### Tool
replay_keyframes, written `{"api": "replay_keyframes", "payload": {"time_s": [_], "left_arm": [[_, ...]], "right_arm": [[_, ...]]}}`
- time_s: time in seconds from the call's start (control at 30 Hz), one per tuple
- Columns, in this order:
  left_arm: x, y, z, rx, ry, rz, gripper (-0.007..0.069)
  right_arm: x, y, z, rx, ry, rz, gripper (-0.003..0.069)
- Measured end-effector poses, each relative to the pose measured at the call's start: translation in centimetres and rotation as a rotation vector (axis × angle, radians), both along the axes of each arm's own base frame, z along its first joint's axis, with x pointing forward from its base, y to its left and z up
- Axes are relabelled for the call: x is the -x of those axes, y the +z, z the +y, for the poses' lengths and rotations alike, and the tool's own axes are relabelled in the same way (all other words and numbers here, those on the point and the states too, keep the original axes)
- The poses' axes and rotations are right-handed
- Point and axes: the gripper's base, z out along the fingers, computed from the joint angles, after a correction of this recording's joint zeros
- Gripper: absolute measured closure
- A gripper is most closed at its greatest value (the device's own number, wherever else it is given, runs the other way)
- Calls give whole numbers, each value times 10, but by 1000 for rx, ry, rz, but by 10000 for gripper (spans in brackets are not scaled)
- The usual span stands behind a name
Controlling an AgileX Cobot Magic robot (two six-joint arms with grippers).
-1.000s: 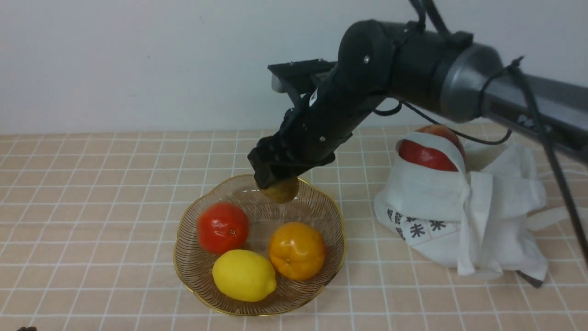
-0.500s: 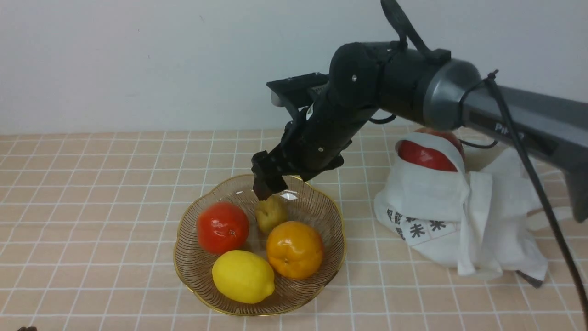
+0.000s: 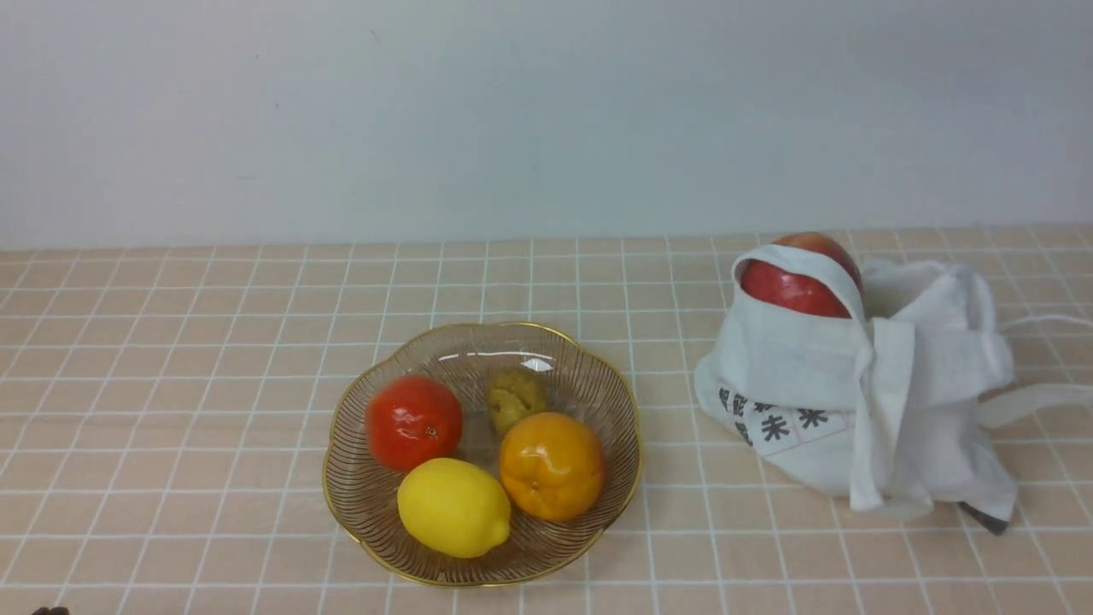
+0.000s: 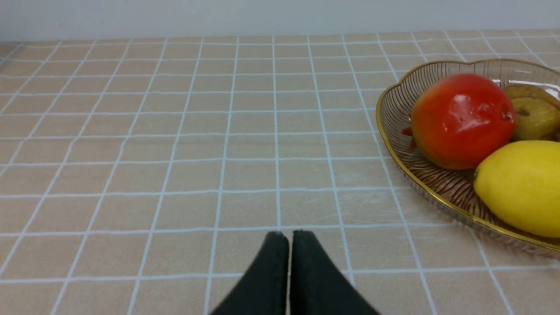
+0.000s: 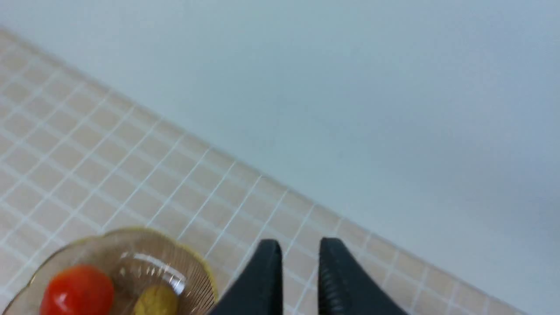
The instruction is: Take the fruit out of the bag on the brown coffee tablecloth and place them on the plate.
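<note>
The plate [image 3: 598, 376] sits at the middle of the brown coffee tablecloth [image 3: 171, 384]. It holds the red-orange mandarin [image 3: 413, 423], the orange mandarin [image 3: 552, 465], the lemon [image 3: 453, 507] and the small lumpy ball [image 3: 514, 397]. The red apple [image 3: 794, 286] sticks out of the top of the white bag [image 3: 820, 376] at the right. Neither arm shows in the front view. My left gripper [image 4: 288, 238] is shut and empty, low over the cloth beside the plate [image 4: 393, 96]. My right gripper [image 5: 299, 247] is nearly shut and empty, raised above and behind the plate [image 5: 192, 271].
A plain pale wall [image 3: 512, 120] stands behind the table. The bag's long white straps [image 3: 1033, 397] trail off to the right. The left wrist view shows cloth [image 4: 153, 131] on the left of the plate.
My right gripper let the lumpy ball go into the plate, then the right arm pulled up and out of the front view. The ball now rests among the other fruit.
</note>
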Motion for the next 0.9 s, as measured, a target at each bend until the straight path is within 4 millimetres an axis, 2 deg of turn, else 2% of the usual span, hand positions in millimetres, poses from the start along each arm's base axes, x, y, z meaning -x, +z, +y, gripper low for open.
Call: {"api": "replay_keyframes", "payload": {"time_s": [0.03, 0.07, 0.1, 0.13, 0.23, 0.27, 0.37, 0.43, 0.47, 0.57, 0.67, 0.77, 0.9], "left_arm": [[0, 0, 0, 0, 0, 0, 632], [0, 0, 0, 0, 0, 0, 632], [0, 0, 0, 0, 0, 0, 632], [0, 0, 0, 0, 0, 0, 632], [0, 0, 0, 0, 0, 0, 632], [0, 0, 0, 0, 0, 0, 632], [0, 0, 0, 0, 0, 0, 632], [0, 0, 0, 0, 0, 0, 632], [0, 0, 0, 0, 0, 0, 632], [0, 0, 0, 0, 0, 0, 632], [0, 0, 0, 0, 0, 0, 632], [0, 0, 0, 0, 0, 0, 632], [0, 0, 0, 0, 0, 0, 632]], "right_arm": [[23, 19, -19, -41, -38, -56, 635], [26, 22, -22, -52, -45, -63, 639], [61, 41, -47, -111, -73, -125, 662], [71, 46, -55, -128, -83, -140, 665], [127, 55, -94, -202, -108, -200, 671], [140, 50, -104, -215, -116, -196, 671], [199, 30, -143, -302, -120, -270, 671], [233, -1, -163, -395, -78, -391, 673], [233, -1, -163, -397, -79, -391, 673], [268, -50, -180, -500, -2, -553, 673], [287, -101, -184, -635, 90, -681, 673], [288, -140, -177, -719, 174, -787, 673], [269, -173, -161, -700, 200, -739, 673]]}}
